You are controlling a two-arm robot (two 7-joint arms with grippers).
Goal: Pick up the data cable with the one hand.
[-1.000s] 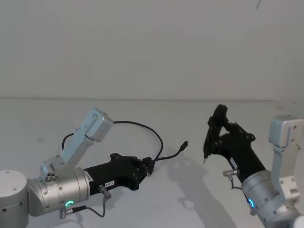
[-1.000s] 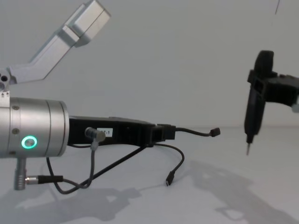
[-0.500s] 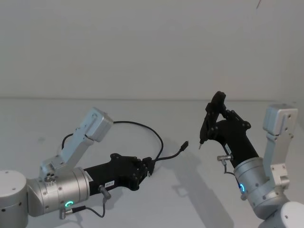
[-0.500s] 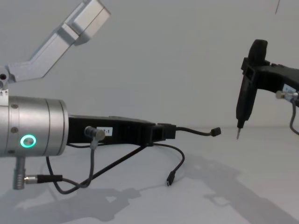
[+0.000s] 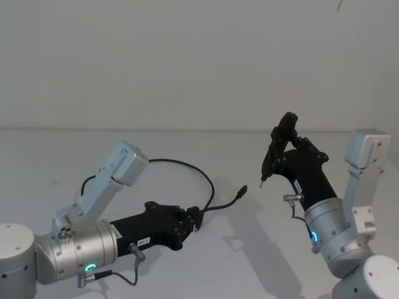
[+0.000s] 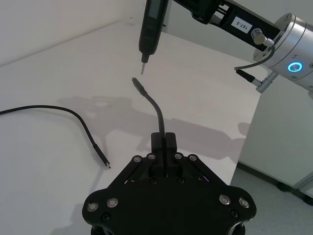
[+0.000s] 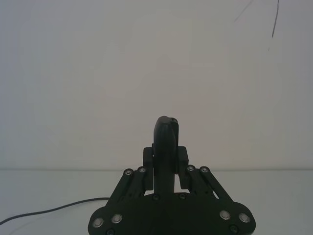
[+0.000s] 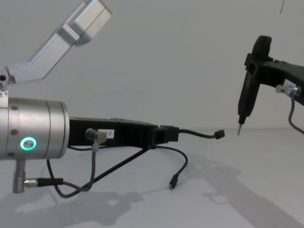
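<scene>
My left gripper (image 5: 196, 218), the long flat black one with a white label on a silver cylinder with a green ring light, is shut on the data cable (image 5: 209, 180) just above the table. One short branch sticks forward to a small plug (image 8: 219, 134). Another branch droops to a plug (image 8: 172, 184) near the table. In the left wrist view the held branch (image 6: 157, 113) rises from the shut fingers (image 6: 157, 143). My right gripper (image 5: 283, 148) is raised and shut on a slim black metal-tipped tool (image 8: 246, 97). The tool's tip hangs close beside the forward plug.
A white table (image 5: 262, 261) lies under a plain white wall. The table's edge (image 6: 250, 128) drops to the floor on the right arm's side. My left arm's own grey lead (image 8: 71, 189) loops below its wrist.
The right gripper has risen and moved left, bringing the tool's tip close to the cable's forward plug. The left gripper and the cable have stayed still.
</scene>
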